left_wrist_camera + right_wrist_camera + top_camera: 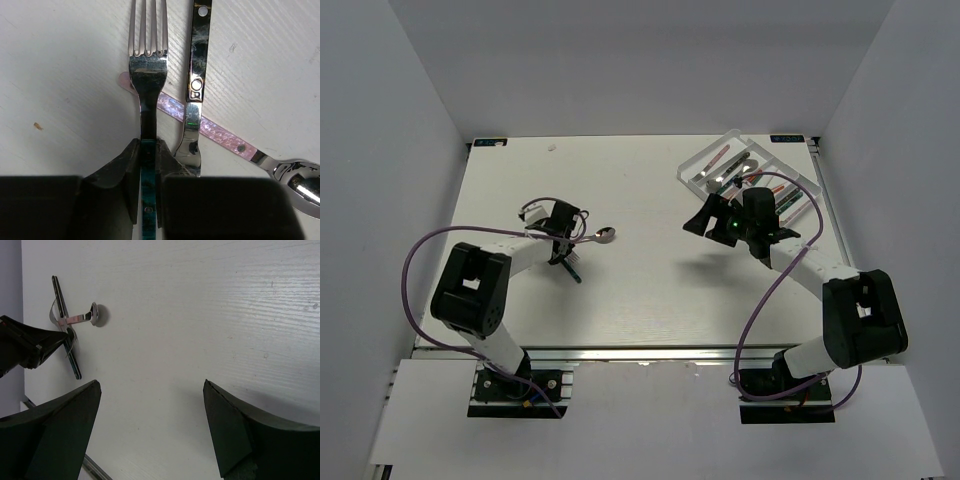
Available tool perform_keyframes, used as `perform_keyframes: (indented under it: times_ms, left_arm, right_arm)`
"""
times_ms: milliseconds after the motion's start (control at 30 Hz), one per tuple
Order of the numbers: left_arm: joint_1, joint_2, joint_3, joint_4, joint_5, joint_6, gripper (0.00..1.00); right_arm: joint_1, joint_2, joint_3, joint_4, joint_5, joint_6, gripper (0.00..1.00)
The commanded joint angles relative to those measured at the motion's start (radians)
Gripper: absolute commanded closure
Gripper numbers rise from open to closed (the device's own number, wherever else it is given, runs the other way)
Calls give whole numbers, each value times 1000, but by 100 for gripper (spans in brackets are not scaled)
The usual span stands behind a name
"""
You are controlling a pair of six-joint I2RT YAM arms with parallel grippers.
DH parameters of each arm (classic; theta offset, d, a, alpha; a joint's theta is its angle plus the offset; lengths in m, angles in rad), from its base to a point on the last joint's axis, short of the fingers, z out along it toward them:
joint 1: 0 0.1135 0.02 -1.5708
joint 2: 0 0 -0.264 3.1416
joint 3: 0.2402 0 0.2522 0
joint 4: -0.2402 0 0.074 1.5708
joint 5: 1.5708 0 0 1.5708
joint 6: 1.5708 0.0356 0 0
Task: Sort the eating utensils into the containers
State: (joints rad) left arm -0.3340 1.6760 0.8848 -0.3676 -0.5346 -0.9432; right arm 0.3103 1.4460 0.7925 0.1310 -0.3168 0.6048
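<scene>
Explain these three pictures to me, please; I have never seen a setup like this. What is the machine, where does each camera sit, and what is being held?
This is a robot with a left arm and a right arm, both white and black, bolted at the near edge of a white table. The wide picture looks down from above. The other two come from a camera on each wrist. The left pincer pinches a silver fork with a teal handle. Beside the fork lies a dark-handled metal utensil, and a pink-handled silver spoon runs under both. The right pincer stands open and holds nothing. It is near the clear plastic divided tray, which holds several utensils.
</scene>
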Motion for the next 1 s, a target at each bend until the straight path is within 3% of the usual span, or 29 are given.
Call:
perform_keyframes:
  times_ms: [0,100,200,300,433,533,700,833,967]
  left_arm:
    - [3,-39,-46,6,25,-6,89]
    - [1,-122,-82,13,42,1,100]
    - [-7,-241,-116,18,59,27,100]
    - [-26,-379,-150,33,93,55,100]
    - [-49,-579,-217,107,186,93,100]
    - [-53,-693,-262,208,329,129,100]
    - [-59,-671,-253,399,697,143,100]
    - [-88,-657,-253,467,765,123,100]
    - [-102,-639,-251,535,827,109,100]
  right_arm:
    - [10,-35,5,39,-11,-17,13]
    - [30,-24,7,79,-115,-42,11]
    - [65,16,5,205,-328,-25,11]
    - [143,50,5,337,-429,13,11]
    - [285,37,28,341,-334,7,11]
    - [413,2,-16,481,-272,46,11]
    - [544,2,74,345,-1,-16,11]
    - [605,16,111,243,278,19,14]
    - [619,31,126,217,369,55,26]
